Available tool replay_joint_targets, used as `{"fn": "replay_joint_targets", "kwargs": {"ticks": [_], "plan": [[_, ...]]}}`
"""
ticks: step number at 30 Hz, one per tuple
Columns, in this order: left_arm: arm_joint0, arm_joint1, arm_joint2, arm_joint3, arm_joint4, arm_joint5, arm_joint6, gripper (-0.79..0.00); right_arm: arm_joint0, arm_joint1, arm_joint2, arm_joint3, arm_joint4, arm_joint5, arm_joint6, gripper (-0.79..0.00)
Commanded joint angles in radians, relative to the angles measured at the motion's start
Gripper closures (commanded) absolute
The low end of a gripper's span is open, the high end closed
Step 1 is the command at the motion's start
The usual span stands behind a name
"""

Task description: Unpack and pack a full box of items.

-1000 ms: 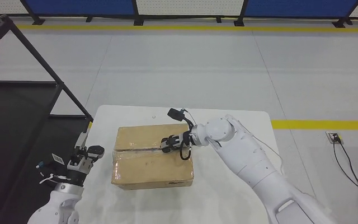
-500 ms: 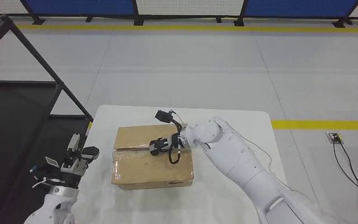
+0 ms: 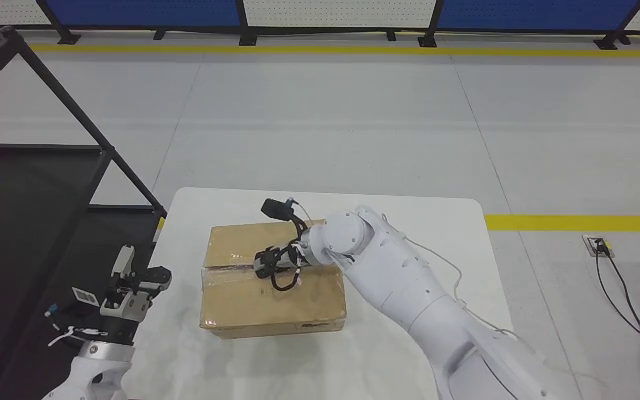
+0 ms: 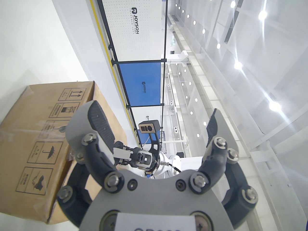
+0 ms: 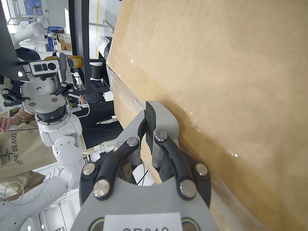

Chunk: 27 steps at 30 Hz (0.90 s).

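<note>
Against the taped seam of the cardboard box [image 3: 270, 295] lies the right tool [image 5: 147, 114], clenched; the left tool [image 4: 155, 111] hangs released beyond the left edge of the counter [image 3: 420, 255]

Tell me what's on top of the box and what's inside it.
The right gripper, jaws shut, sits on the box's taped seam. The box is closed, so its contents are hidden.

All three cameras share the box [image 3: 240, 300]: top from above, right wrist closest.
</note>
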Motion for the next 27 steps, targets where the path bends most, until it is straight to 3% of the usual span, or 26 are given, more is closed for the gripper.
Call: {"fn": "replay_joint_targets", "kwargs": {"ticks": [1,8,17,27], "plan": [[0.004,0.000,-0.004,0.001,-0.004,0.000,-0.002,-0.785,0.005,-0.015,-0.001,0.021,0.010,-0.013,-0.010,0.000],[0.015,-0.002,-0.010,-0.004,-0.012,-0.007,-0.010,-0.785,0.020,-0.061,-0.003,0.065,0.030,-0.086,-0.026,0.000],[0.018,-0.003,-0.012,0.006,-0.016,-0.010,-0.022,-0.785,0.037,-0.110,-0.013,0.156,0.014,0.023,-0.027,0.000],[0.005,-0.002,-0.009,0.007,-0.009,0.000,-0.033,-0.785,0.057,-0.112,0.017,0.228,0.024,-0.035,0.019,0.000]]}}
